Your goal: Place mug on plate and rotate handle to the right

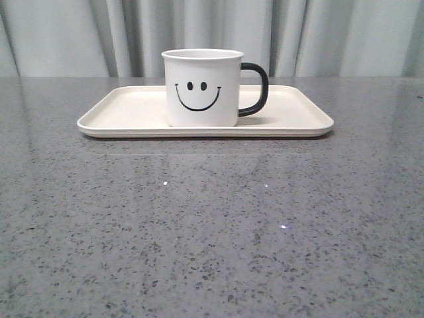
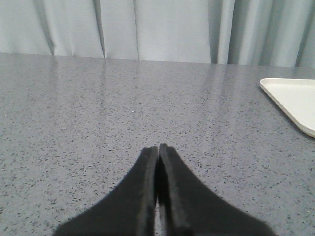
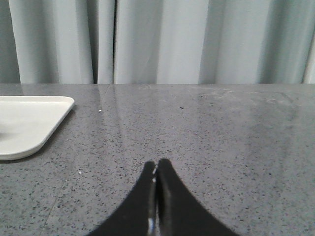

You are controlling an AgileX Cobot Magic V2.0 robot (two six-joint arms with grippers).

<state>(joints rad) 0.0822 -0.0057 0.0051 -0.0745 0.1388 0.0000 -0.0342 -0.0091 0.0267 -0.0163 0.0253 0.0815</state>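
Taking stock for you, item by item.

Mug (image 1: 202, 88): white, smiley face toward the front camera, standing upright on the plate (image 1: 132, 112), roughly at its middle.

Handle (image 1: 256, 88): black loop, pointing to the robot's right, over the plate's bare right half.

Plate: cream, rectangular, lying flat on the grey speckled surface (image 1: 212, 232), toward the far side, in front of the curtain (image 1: 344, 36).

Left pincer (image 2: 158, 147): clenched, tips pressed together with nothing between them, above bare surface, well apart from the plate corner (image 2: 295, 98) at the edge of its view.

Right pincer (image 3: 156, 163): clenched likewise, grasping nothing, the opposite plate corner (image 3: 29, 118) off to its side.

Step in hand: you can judge both parts of the task met, mug seated and handle turned right. Your next move calls for no grasp; hold both arms clear of the plate.

View notes: only the front view gives you the mug and handle, and it shows neither arm. Only the wrist views give you the pincers, and each catches just a plate corner, never the mug.
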